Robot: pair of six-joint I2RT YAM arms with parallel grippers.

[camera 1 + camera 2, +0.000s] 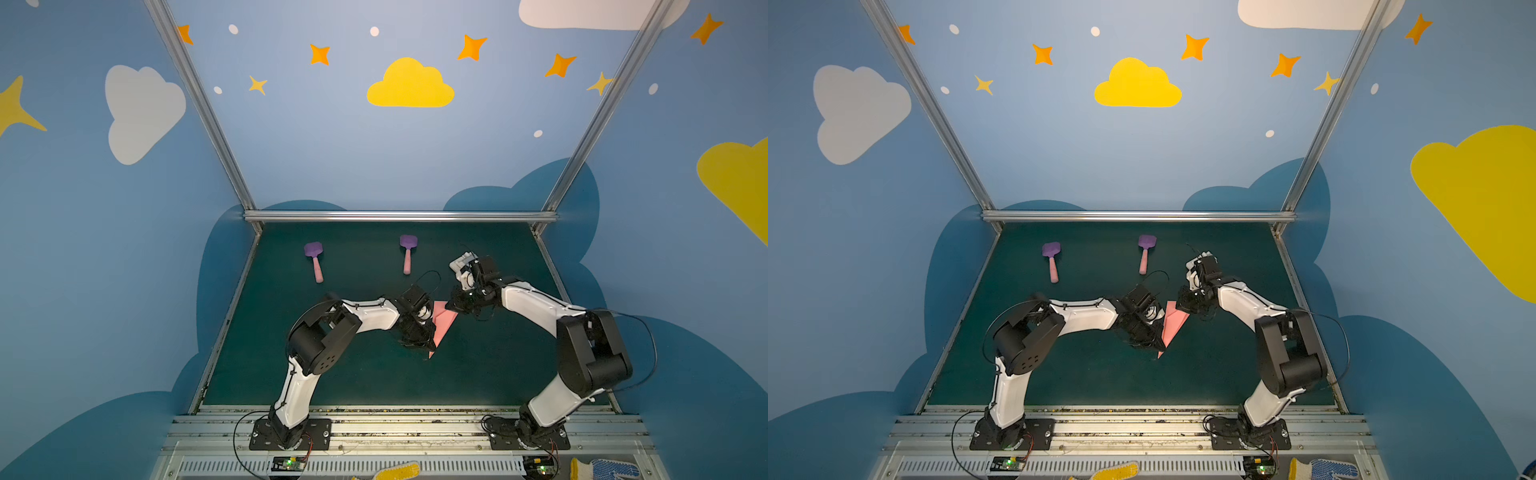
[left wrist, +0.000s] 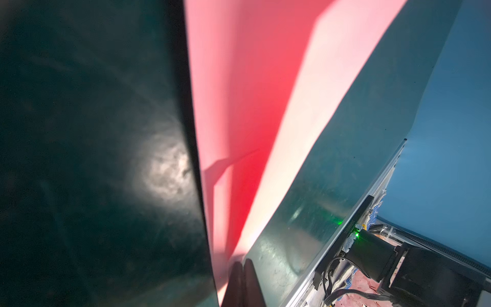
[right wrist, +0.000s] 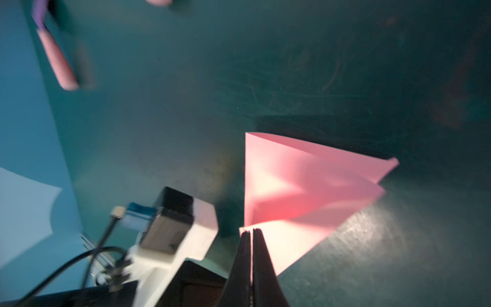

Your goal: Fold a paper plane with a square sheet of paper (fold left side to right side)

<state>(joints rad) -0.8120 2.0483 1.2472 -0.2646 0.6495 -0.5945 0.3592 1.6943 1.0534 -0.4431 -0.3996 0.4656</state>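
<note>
Near the middle of the green table, the pink paper plane sits between the two robot arms. It is folded into a long pointed shape, and its sharp tip points toward the table's front edge. The left gripper is squeezed tight and pinches the paper on its left side, close to the pointed end. The right gripper is squeezed tight too, but it is empty, near a back corner of the paper. In the right wrist view the folds stand open like a little fan, and a dark shadow lies beside them. One purple spatula with a pink handle lies flat near the far edge. A second spatula lies to its right, well apart from the paper.
</note>
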